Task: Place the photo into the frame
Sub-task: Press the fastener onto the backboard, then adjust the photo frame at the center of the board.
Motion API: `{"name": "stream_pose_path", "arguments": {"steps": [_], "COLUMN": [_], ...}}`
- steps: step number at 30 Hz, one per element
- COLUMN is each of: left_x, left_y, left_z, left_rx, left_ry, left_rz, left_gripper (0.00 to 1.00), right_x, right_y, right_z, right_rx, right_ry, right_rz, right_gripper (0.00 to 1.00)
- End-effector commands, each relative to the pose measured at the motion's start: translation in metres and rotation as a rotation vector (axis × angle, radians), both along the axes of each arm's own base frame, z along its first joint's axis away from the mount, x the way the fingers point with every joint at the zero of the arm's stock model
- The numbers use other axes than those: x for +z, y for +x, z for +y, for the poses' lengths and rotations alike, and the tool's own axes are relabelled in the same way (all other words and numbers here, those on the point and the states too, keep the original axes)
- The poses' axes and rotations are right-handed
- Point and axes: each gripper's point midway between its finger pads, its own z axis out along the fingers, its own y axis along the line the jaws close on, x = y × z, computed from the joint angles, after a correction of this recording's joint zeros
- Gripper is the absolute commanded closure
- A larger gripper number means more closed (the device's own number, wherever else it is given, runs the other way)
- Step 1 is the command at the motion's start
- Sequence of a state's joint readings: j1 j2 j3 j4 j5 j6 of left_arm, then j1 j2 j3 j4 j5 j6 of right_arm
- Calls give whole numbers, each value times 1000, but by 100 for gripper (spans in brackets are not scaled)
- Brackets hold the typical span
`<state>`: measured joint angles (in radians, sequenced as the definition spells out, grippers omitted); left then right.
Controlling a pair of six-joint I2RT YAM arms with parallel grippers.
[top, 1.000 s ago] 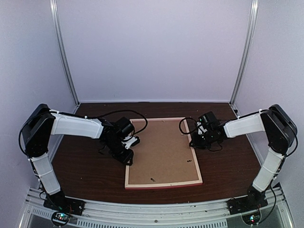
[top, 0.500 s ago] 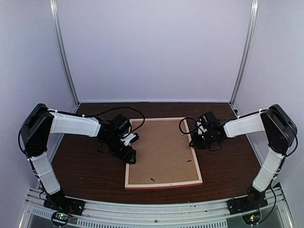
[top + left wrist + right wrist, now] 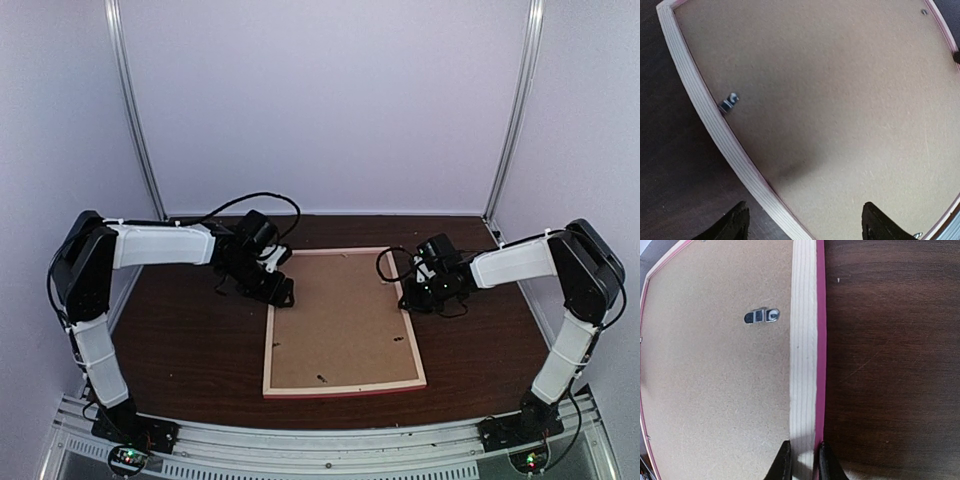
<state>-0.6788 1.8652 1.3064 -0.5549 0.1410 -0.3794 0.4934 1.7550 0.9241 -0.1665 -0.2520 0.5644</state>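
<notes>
Right fingers (image 3: 782, 462) astride the frame (image 3: 803, 340) rail

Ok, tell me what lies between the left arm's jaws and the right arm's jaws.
Only the plain brown backing board, bare there, sitting in the pale-backed pink wooden frame; the top external view shows it.

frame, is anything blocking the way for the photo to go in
Yes. The brown backing board fills the back of the frame, with one metal clip on it by the right rail and another by the left. The photo shows in no view.
</notes>
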Motion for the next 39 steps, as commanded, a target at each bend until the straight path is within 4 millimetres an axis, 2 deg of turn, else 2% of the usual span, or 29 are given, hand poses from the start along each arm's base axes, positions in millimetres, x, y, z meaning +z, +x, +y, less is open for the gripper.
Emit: {"name": "stream_pose_path", "arguments": {"steps": [1, 6, 14, 25, 36, 39], "left_x": [-11, -20, -35, -52, -56, -56], "left_y": [24, 35, 38, 27, 19, 17], "left_z": [19, 21, 24, 29, 36, 40], "left_rx": [114, 144, 158, 159, 179, 183], "left_ry": [73, 83, 122, 140, 138, 151], "left_rz": [8, 21, 43, 88, 95, 87], "left_gripper": [25, 34, 45, 63, 82, 84], "right_x": [-28, -24, -28, -26, -16, -16], "right_y": [-27, -28, -29, -30, -33, -35], "right_z": [-16, -15, -12, -6, 1, 7], "right_rx": [9, 16, 27, 25, 25, 33], "right_ry": [-90, -84, -81, -70, -56, -51], "right_rz": [112, 101, 112, 105, 77, 78], "right_gripper": [89, 89, 89, 89, 89, 89]}}
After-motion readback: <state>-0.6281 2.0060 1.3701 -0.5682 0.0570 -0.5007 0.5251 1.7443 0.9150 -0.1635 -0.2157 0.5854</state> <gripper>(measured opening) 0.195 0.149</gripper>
